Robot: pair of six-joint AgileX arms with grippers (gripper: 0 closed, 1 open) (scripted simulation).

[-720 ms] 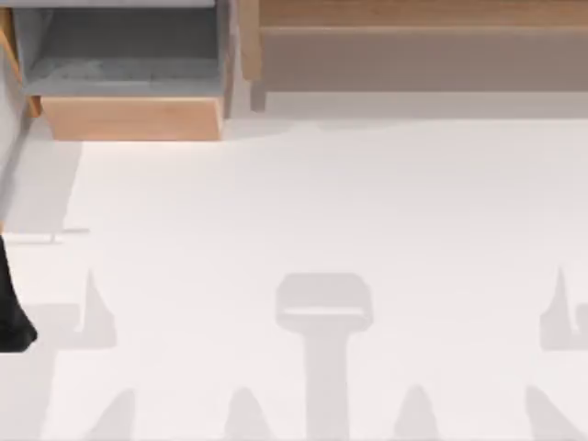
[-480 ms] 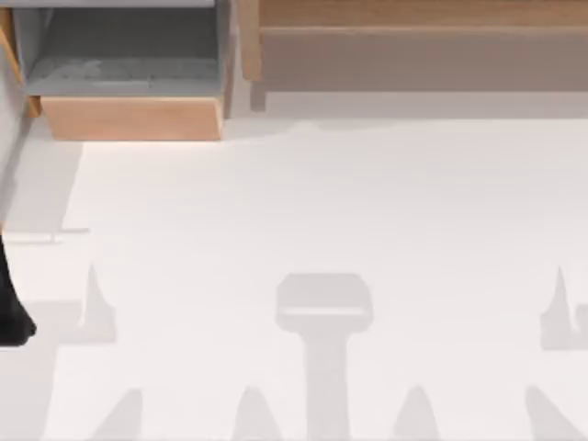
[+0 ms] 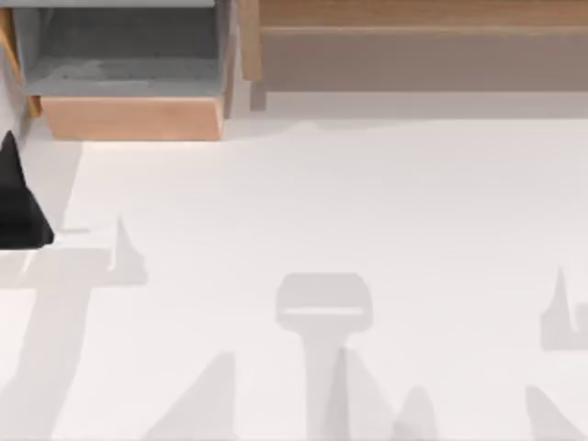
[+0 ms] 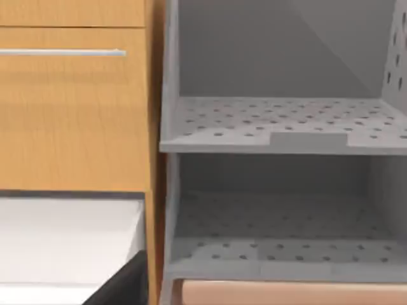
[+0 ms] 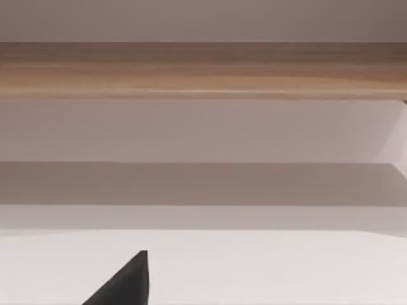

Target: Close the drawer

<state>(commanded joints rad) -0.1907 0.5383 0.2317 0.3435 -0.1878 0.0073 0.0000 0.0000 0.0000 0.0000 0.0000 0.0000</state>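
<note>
A: Drawer (image 3: 130, 118) stands open, far-left of desk (image 3: 322, 202). Left gripper (image 3: 20, 207) near it; finger spread, can't tell

B: Judgement: meet the wood front squarely, push straight in

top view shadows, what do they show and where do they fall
Top view: soft grey shadows lie across the white table, a blocky one at centre bottom and pointed ones along the lower edge; one spike sits beside the left end effector. The long wooden shelf at top right casts a shaded strip just below it.
</note>
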